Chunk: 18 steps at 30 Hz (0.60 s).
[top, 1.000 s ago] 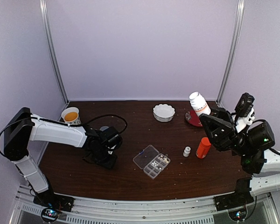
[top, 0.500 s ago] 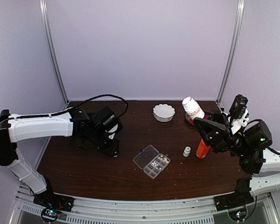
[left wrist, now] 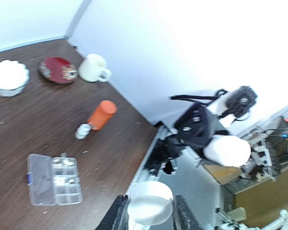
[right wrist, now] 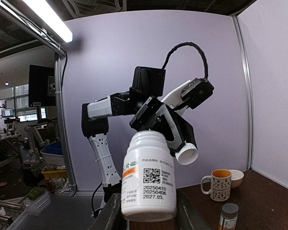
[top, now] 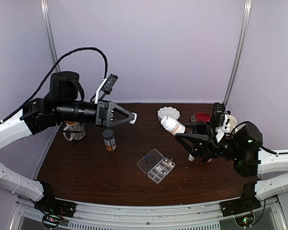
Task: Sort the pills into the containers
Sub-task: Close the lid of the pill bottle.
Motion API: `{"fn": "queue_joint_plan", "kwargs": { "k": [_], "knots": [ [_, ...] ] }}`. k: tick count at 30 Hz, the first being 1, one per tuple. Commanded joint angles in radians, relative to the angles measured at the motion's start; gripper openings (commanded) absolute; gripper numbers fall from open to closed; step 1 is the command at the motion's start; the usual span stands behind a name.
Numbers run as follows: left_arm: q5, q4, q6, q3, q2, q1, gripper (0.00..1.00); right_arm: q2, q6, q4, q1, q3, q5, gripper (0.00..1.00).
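The clear organizer box [top: 156,166] lies open at mid-table, with small whitish pills [top: 164,165] in some compartments; it also shows in the left wrist view [left wrist: 54,178]. My left gripper [top: 129,118] is raised high above the table and shut on a white bottle cap [left wrist: 150,203]. My right gripper [top: 181,132] is shut on a white pill bottle [top: 171,125] and holds it tilted, neck to the left, above the table right of the box. In the right wrist view the bottle [right wrist: 149,177] is uncapped between the jaws of my right gripper [right wrist: 146,213].
An orange bottle [left wrist: 102,114] and a small white bottle [top: 191,156] stand right of the box. A white scalloped bowl [top: 168,114], a red plate [top: 202,116] and a white mug [top: 229,122] are at the back right. A patterned mug [top: 73,129] and a grey-capped bottle [top: 108,140] stand at left.
My left arm rose from the tabletop and now holds the cap high. My right arm moved left and tipped the white bottle toward horizontal. The grey-capped bottle is now uncovered.
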Motion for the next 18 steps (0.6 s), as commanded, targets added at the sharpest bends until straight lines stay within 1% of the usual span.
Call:
{"fn": "queue_joint_plan", "kwargs": {
  "k": [1, 6, 11, 18],
  "knots": [
    [0.174, 0.258, -0.099, -0.031, 0.004, -0.009, 0.24, 0.057, 0.032, 0.083, 0.017, 0.069, -0.058, 0.0],
    [0.19, 0.26, -0.099, -0.015, 0.024, -0.023, 0.24, 0.112, 0.046, 0.122, 0.025, 0.103, -0.065, 0.0],
    [0.222, 0.351, -0.141, -0.035, 0.031, -0.042, 0.24, 0.14, 0.041, 0.11, 0.028, 0.125, -0.067, 0.0],
    [0.226, 0.354, -0.14, -0.018, 0.044, -0.06, 0.24, 0.154, 0.041, 0.086, 0.031, 0.142, -0.067, 0.0]
  ]
}}
